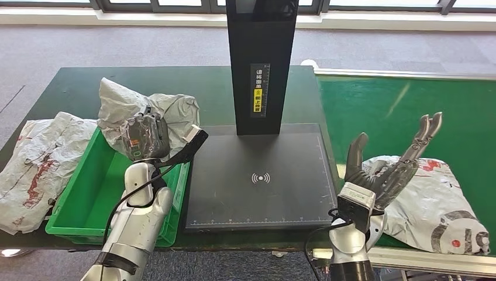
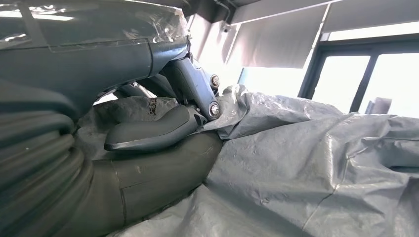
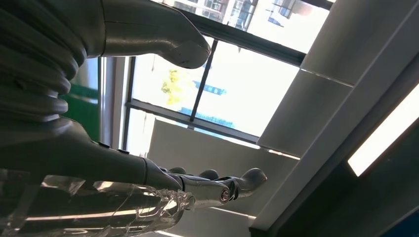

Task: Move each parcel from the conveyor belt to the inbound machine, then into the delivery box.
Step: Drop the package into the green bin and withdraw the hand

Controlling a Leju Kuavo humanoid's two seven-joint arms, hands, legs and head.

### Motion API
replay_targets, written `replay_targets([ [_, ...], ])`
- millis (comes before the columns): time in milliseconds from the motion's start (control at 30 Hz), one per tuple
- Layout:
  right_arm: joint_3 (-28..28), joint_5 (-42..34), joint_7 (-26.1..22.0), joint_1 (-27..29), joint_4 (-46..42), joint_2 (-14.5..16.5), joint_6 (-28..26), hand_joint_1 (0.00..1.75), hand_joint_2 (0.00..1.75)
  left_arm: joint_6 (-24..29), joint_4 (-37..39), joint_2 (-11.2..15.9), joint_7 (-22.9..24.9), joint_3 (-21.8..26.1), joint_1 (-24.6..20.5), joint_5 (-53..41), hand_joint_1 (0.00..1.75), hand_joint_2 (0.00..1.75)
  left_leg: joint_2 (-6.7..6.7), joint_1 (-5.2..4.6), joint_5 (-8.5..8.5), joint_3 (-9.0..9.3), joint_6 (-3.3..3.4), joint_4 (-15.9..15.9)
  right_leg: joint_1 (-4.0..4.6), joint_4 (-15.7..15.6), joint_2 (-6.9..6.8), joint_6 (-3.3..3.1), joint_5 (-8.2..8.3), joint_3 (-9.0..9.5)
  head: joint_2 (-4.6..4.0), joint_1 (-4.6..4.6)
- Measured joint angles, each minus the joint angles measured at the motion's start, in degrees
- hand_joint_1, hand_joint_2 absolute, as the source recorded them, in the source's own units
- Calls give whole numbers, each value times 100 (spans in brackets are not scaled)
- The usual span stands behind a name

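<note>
A crumpled grey parcel (image 1: 120,105) hangs over the far end of the green delivery box (image 1: 88,193). My left hand (image 1: 145,139) grips it from the front. In the left wrist view the thumb (image 2: 148,133) and fingers press into a fold of the grey parcel (image 2: 306,163). The black inbound machine has a flat scan plate (image 1: 257,199) and a tall column (image 1: 260,58); nothing lies on the plate. A white parcel with red and grey print (image 1: 444,205) lies on the green conveyor belt (image 1: 409,111). My right hand (image 1: 383,170) is raised just above that parcel's near-left edge, fingers (image 3: 217,187) spread and holding nothing.
A white parcel with red marks (image 1: 35,164) lies on the dark table left of the delivery box. The machine's column stands between the box and the conveyor. The conveyor has a pale metal rim (image 1: 409,254) along its near side.
</note>
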Motion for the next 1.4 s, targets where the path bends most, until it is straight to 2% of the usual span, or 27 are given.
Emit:
replay_targets([
  [100, 0, 9, 0, 17, -12, 0, 0, 0, 175, 0, 0, -59, -94, 210, 33, 0, 175, 175, -1, 0, 0, 0, 0, 0, 0, 0, 0, 0, 0, 0, -1, -1],
  [133, 0, 13, 0, 18, -14, 0, 0, 0, 175, 0, 0, -75, -112, 258, 43, 0, 160, 175, 0, 0, 0, 0, 0, 0, 0, 0, 0, 0, 0, 0, -1, 0],
  [233, 0, 18, 0, 19, -16, 0, 1, 0, 175, 0, 0, -129, -178, 385, 64, 0, 29, 175, -1, 0, 0, 0, 0, 0, 0, 0, 0, 0, 0, 0, 0, -1],
  [267, 0, 21, 0, 19, -16, 0, 1, 0, 175, 0, -3, -144, -196, 423, 71, 0, 0, 175, -1, 0, 0, 0, 0, 0, 1, 0, 0, 0, 0, 0, 1, -1],
  [667, 0, 139, 1, 14, -13, 0, 0, 0, 175, 1, -349, -361, -687, 794, 199, 8, 0, 175, -1, 0, 0, -1, 0, -1, 2, 0, -1, 0, 0, 1, -1, -1],
  [1167, -133, 326, 6, 18, 126, 0, 2, 0, 175, 1, -1316, -723, -1515, 1576, 357, 118, 0, 175, -1, 0, -1, -2, -1, -1, 2, 0, -1, 0, 0, 0, 1, 0],
  [1267, -212, 459, 6, 20, 184, 0, 1, 0, 175, 0, -1573, -753, -1769, 1668, 387, 387, 0, 175, -2, 0, -2, -3, -1, -1, 3, 0, -1, 0, 0, 0, 0, 0],
  [1400, -466, 787, 28, 20, 456, 0, 2, 0, 175, 1, -1907, -767, -2377, 1830, 434, 1168, 0, 175, -8, 0, -3, -4, -2, -1, 2, 0, -6, 1, -1, 1, -1, -1],
])
